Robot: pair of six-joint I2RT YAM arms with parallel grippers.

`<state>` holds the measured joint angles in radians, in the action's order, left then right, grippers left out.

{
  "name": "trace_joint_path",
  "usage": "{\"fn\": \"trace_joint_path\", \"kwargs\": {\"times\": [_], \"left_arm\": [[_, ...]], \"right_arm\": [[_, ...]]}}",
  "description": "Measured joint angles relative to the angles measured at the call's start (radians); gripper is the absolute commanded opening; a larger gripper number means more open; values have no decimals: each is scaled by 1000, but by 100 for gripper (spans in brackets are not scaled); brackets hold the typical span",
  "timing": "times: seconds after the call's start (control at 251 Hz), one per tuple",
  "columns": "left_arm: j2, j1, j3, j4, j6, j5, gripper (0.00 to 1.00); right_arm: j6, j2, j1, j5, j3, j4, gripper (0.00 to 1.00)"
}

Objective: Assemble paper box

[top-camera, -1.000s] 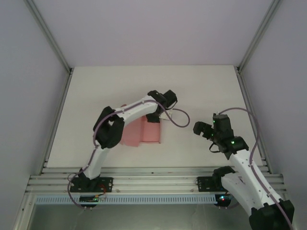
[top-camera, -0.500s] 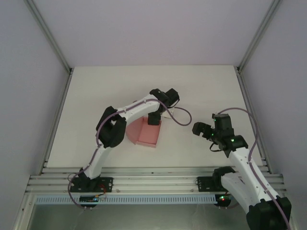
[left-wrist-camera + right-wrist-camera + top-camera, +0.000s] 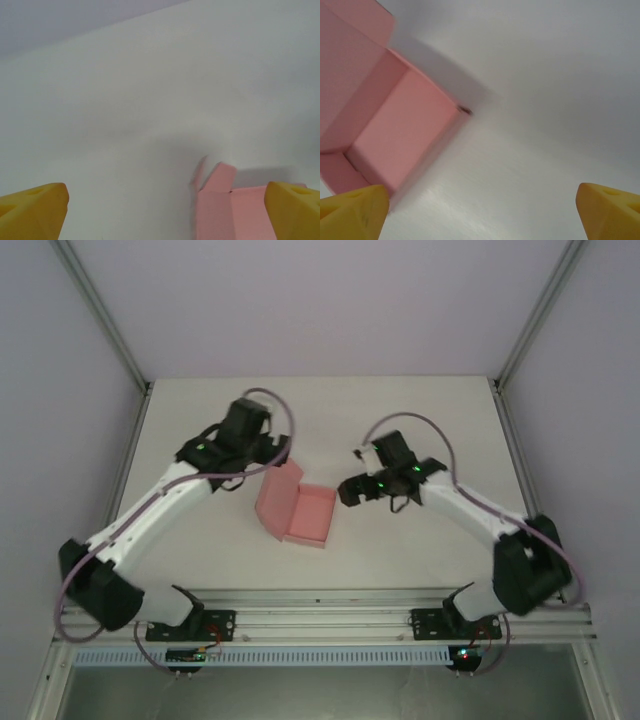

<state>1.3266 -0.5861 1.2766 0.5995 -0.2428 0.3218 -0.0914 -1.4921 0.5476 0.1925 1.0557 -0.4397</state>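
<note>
Bracing seems key: left gripper (image 3: 272, 454) and right gripper (image 3: 347, 490) hang released beside the box (image 3: 312, 515), so one should steady it while the other folds the lid (image 3: 278, 495) shut.

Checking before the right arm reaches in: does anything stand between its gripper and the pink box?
Nothing visible does. The right gripper, open, hangs close to the right side of the paper box, and only bare table lies around them.
</note>
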Motion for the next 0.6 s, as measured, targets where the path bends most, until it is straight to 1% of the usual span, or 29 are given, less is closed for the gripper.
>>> {"fn": "trace_joint_path", "kwargs": {"times": [0.06,0.096,0.14,0.196,0.247,0.287,0.331,0.415,0.431,0.471,0.535,0.559,0.599], "left_arm": [[-69,64,-106,-5,-107,-20,100],[-100,91,-164,-2,-156,-28,99],[-135,119,-228,8,-206,-39,100],[-169,142,-288,25,-250,-51,99],[-203,159,-327,40,-280,-57,100],[-230,167,-346,50,-296,-58,99],[-260,174,-356,61,-312,-58,100],[-309,180,-361,62,-328,-61,99],[-317,180,-361,62,-332,-61,99],[-333,180,-362,61,-335,-63,100],[-346,180,-362,60,-336,-65,100],[-349,180,-362,59,-336,-66,100],[-349,180,-362,58,-335,-70,99]], "right_arm": [[74,-130,45,-2,128,-23,90],[115,-203,64,-2,200,-36,84],[164,-283,84,5,278,-56,81],[212,-381,100,13,372,-85,74],[251,-454,109,14,436,-106,66],[262,-506,114,13,478,-129,62],[274,-544,118,10,507,-146,60],[294,-595,123,6,536,-177,47],[287,-601,125,6,537,-180,44],[289,-608,126,2,538,-188,30],[277,-611,129,-12,538,-199,16],[270,-611,129,-20,538,-200,12],[260,-608,131,-24,538,-201,9]]}}
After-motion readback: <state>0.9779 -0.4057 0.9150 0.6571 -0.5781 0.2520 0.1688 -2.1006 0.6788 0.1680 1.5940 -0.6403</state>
